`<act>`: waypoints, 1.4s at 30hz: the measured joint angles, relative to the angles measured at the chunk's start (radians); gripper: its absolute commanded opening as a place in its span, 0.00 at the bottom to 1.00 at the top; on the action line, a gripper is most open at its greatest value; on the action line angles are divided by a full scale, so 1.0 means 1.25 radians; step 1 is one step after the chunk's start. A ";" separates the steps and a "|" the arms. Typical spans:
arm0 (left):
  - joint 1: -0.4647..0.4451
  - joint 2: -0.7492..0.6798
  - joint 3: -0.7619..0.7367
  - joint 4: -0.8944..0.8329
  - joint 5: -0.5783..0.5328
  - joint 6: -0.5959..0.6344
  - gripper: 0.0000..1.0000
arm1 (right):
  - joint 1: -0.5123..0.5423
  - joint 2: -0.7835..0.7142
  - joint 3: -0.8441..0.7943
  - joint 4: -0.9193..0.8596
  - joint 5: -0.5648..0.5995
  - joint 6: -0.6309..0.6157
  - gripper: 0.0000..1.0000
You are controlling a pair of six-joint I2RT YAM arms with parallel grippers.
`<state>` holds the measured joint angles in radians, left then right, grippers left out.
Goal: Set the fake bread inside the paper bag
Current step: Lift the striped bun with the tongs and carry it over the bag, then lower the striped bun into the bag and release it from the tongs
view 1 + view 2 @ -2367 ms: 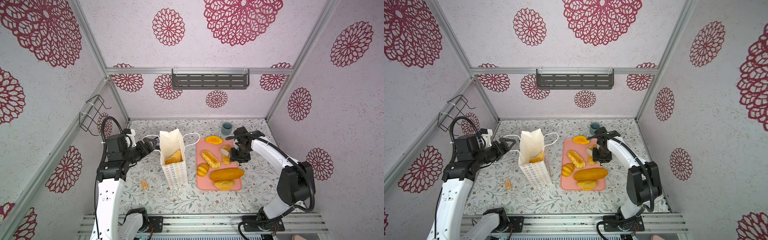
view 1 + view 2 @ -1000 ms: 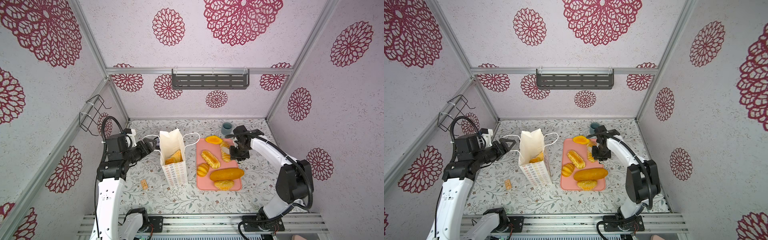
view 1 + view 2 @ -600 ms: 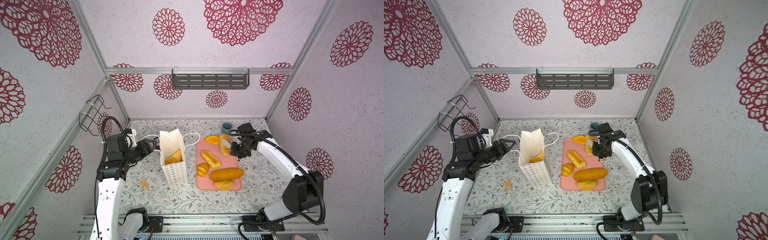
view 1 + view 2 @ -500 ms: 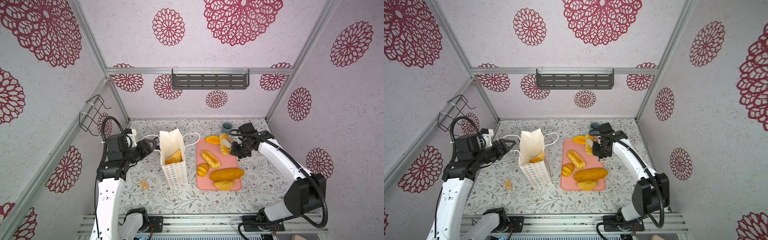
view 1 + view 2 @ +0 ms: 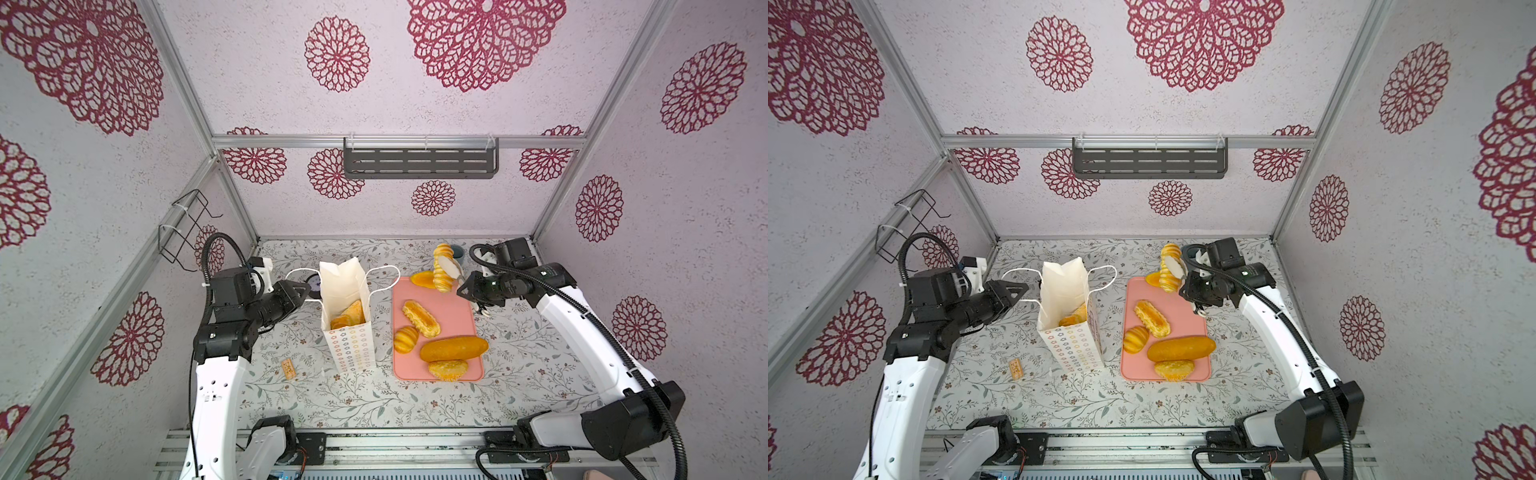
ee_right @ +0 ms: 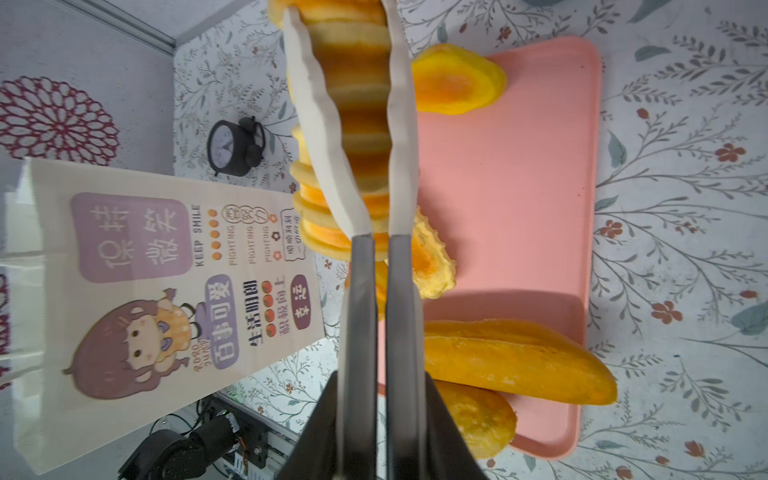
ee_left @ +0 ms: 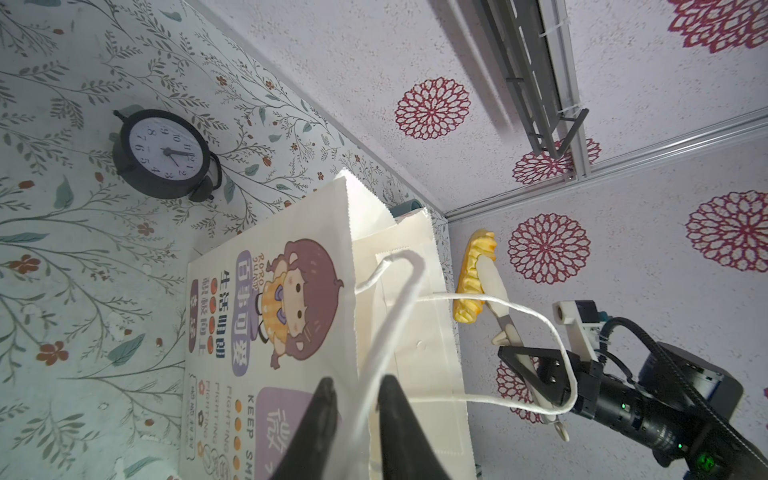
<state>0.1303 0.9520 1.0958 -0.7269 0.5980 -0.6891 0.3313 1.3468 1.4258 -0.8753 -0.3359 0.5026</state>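
Observation:
The white paper bag (image 5: 343, 286) stands upright and open left of the pink tray (image 5: 453, 303), with fake bread (image 5: 349, 316) inside it. My left gripper (image 5: 306, 289) has its jaws drawn in close on the bag's cord handle (image 7: 399, 299). My right gripper (image 5: 462, 289) is shut on white tongs (image 5: 451, 268). The tongs pinch a ridged bread (image 5: 439, 253) in the air above the tray's far end. On the tray lie a long loaf (image 5: 453, 349), an oblong ridged piece (image 5: 420, 318), a round bun (image 5: 405, 338) and a small piece (image 5: 448, 369). A flat oval one (image 5: 424, 279) rests at the tray's far edge.
A black alarm clock (image 7: 162, 153) stands behind the bag. A grey-blue cup (image 5: 457, 251) sits at the back, near the held bread. A tan cracker (image 5: 287, 369) lies on the table left of the bag. A wire rack (image 5: 183, 232) hangs on the left wall.
The right gripper has lifted the ridged bread off the tray with the tongs and raised it toward the back. The left jaws have narrowed around the cord handle.

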 measured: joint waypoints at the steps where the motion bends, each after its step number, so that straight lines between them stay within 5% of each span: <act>1: 0.000 0.000 0.001 0.000 0.000 0.000 0.12 | 0.000 -0.004 0.009 0.008 -0.014 0.005 0.21; 7: 0.000 -0.001 0.001 0.001 0.001 0.001 0.00 | 0.001 -0.041 0.038 0.092 -0.113 0.048 0.21; 15: 0.000 -0.001 0.001 0.001 0.002 0.002 0.00 | 0.069 -0.074 0.060 0.241 -0.200 0.133 0.21; 25: 0.001 0.002 0.002 0.000 -0.002 0.002 0.00 | 0.266 -0.024 0.142 0.258 -0.167 0.136 0.19; 42: 0.001 0.002 0.002 -0.003 -0.011 0.002 0.00 | 0.406 0.086 0.201 0.139 -0.015 0.072 0.18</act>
<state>0.1310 0.9550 1.0988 -0.7307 0.5838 -0.6861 0.8387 1.4540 1.6775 -0.7013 -0.3542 0.5930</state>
